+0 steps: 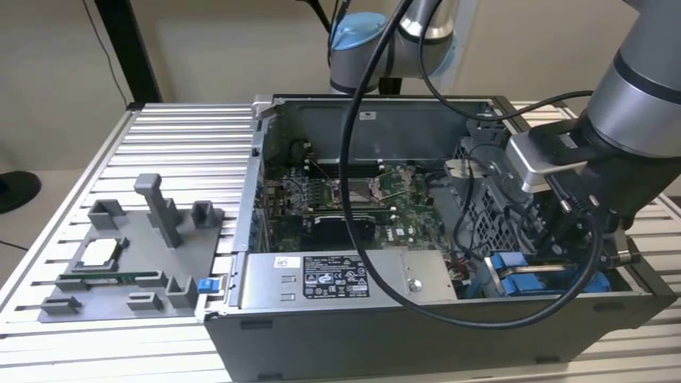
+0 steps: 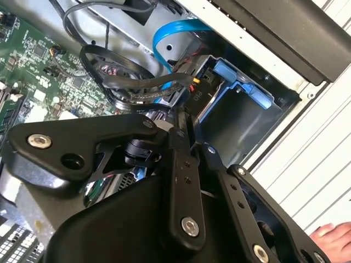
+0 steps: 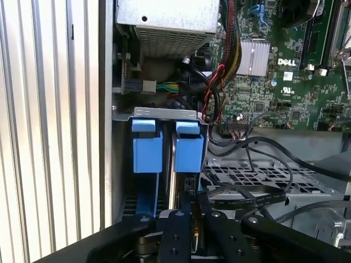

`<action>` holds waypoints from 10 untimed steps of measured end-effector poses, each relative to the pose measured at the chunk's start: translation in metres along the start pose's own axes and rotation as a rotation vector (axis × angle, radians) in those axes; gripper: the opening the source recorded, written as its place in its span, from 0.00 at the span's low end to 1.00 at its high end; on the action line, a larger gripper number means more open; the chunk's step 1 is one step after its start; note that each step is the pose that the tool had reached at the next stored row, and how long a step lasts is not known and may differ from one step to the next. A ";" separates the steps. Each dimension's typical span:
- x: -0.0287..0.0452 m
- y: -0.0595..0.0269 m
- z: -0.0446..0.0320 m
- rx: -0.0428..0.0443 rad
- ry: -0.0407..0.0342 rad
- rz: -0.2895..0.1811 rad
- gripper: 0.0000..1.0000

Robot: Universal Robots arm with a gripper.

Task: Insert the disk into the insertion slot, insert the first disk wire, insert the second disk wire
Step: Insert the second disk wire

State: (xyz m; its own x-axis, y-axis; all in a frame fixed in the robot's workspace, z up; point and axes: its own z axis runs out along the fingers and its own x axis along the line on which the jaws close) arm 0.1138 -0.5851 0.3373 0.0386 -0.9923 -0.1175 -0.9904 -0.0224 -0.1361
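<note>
Disk [image 3: 184,189] upright in insertion slot [image 3: 164,118] — directly beneath tool [image 3: 193,224].

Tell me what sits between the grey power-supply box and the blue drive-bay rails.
In the first wrist view, a bundle of coloured wires and dark cables fills the gap between the power-supply box and the blue rails.

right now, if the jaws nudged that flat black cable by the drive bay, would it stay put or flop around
Probably flop: the flat black cable lies in a loose curve over the perforated metal bay, so it looks limp. It seems thin and ribbon-like, so likely light. Its ends run out of sight, so it may spring back if tethered.
</note>
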 end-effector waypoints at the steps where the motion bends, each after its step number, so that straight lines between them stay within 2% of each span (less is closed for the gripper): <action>1: 0.0000 0.0000 0.0000 0.0010 0.0000 0.000 0.00; 6: -0.0006 0.0000 0.0000 0.0026 0.0001 0.000 0.00; 7: -0.0009 0.0000 0.0009 0.0031 -0.0017 0.000 0.00; 10: -0.0014 0.0000 0.0002 0.0039 0.0000 0.000 0.00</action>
State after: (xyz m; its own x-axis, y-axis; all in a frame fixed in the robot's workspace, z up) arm 0.1138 -0.5836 0.3372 0.0390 -0.9923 -0.1174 -0.9899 -0.0223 -0.1399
